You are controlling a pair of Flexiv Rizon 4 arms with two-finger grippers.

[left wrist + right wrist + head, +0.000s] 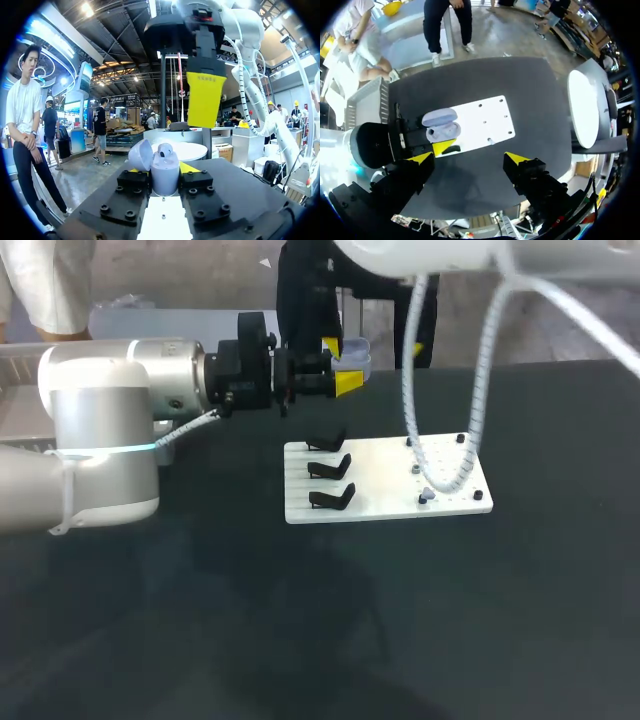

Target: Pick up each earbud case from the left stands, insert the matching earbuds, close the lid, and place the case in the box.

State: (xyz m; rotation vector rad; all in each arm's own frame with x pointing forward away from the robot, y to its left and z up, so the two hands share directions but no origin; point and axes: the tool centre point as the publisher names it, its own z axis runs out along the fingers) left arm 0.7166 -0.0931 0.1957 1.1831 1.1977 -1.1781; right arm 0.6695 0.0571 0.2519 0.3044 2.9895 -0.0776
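Earbud case: one small pale lavender plastic clamshell, lid swung open, held in the air above the far edge of the base plate and not yet in the box. Nearest on the black tabletop, a little past its middle, lies one flat white rectangular base plate. Along its left edge stand three small black angled stands, one behind the other, all bare. On its right half I count five small pegs or holes, though a white coiled cable hangs across them. Farther back, the left gripper reaches in level from the left and pinches the lower shell of the case between its two yellow tips, one on each side. A rounded shape in the open shell looks like one seated earbud; a second cannot be made out. Directly above the case hangs the right gripper, its two fingers spread wide with nothing between them. One grey bin, probably the box, sits at the tabletop's far left corner. The case is likely light, stiff and smooth, so it could slip. The lower shell's flat sides are the safest hold, well clear of the loose lid and its hinge, which look like the delicate parts.
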